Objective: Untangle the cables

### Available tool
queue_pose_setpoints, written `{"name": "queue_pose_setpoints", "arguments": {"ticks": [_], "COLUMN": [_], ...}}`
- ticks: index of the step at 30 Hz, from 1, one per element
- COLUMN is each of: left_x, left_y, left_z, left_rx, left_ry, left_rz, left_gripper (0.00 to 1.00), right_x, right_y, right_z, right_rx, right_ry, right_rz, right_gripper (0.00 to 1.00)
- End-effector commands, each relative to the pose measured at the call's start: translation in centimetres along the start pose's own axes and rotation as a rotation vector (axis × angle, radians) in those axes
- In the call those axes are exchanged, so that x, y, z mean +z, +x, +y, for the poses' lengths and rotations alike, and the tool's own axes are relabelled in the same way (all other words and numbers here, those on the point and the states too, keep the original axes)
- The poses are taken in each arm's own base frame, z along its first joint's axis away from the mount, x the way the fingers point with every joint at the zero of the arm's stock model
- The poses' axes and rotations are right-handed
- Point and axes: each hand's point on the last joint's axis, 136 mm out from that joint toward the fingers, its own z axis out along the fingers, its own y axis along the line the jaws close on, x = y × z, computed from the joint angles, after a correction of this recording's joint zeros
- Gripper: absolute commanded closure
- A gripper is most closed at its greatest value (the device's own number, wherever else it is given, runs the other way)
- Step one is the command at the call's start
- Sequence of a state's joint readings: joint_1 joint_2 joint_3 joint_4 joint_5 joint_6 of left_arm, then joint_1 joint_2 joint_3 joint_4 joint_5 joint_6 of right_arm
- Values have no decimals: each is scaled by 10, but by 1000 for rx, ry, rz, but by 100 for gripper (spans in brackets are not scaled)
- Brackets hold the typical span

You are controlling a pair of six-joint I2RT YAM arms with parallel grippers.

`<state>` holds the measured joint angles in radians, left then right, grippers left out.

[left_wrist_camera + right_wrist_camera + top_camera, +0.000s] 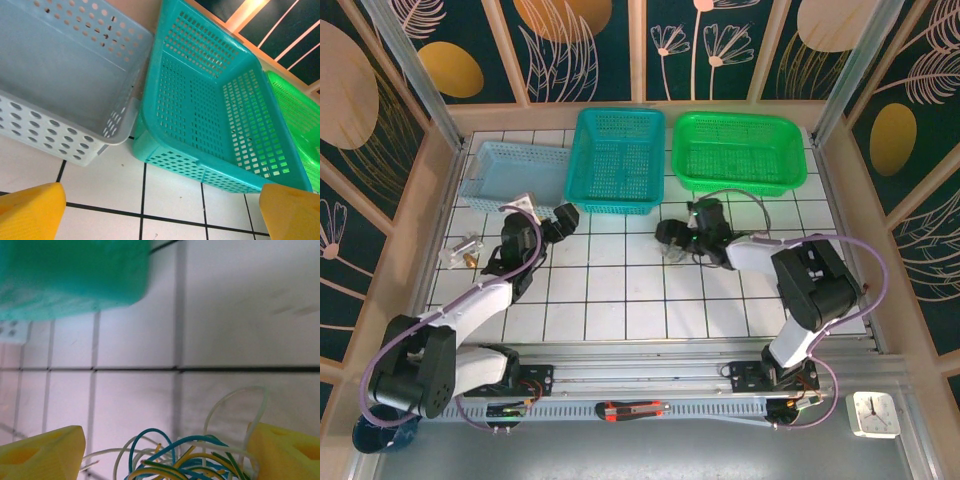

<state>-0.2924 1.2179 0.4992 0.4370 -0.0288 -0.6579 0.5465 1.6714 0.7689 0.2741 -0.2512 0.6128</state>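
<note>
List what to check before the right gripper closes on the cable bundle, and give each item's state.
1. Cables lie between the right gripper fingers: ok.
2. Right jaws wide apart, nothing clamped: ok.
3. Left gripper open, nothing between its fingers: ok.
4. Bundle apart from the teal basket: ok, the table shows between them.
5. Whole bundle inside the jaws: cannot tell, its lower part is cut off in the right wrist view.
6. Strands separated: not ok, blue, yellow and whitish wires cross.
</note>
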Motion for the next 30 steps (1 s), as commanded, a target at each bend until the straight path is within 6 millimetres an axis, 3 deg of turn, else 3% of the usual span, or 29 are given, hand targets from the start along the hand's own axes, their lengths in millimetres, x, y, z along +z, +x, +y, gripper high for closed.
{"name": "queue_pose_setpoints", "arguments": {"ticks": [1,4,11,16,19,30], "left_x": [3,1,-2,-3,-7,-7], "left_y": [-13,-13,-3,14,26,82], "left_z": [-20,-24,-36,-56,-69,-101], "left_rx": [-16,-25,-51,-64,-43,166], "left_ry": [62,77,143,239,266,213], "left_rz": [-23,-19,38,128,154,249], "left_gripper": [1,1,1,1,1,1], "right_x": [-5,-25,-56,-62,-65,-60], "right_y": [-9,-22,-39,-30,-19,17], "right_z": [60,65,35,11,0,-27], "right_rx": [3,5,-41,-53,-29,120], "right_ry": [-146,-134,38,126,136,121], "right_rz": [-44,-108,-187,-188,-173,-127], "right_gripper": [17,17,16,18,24,56]}}
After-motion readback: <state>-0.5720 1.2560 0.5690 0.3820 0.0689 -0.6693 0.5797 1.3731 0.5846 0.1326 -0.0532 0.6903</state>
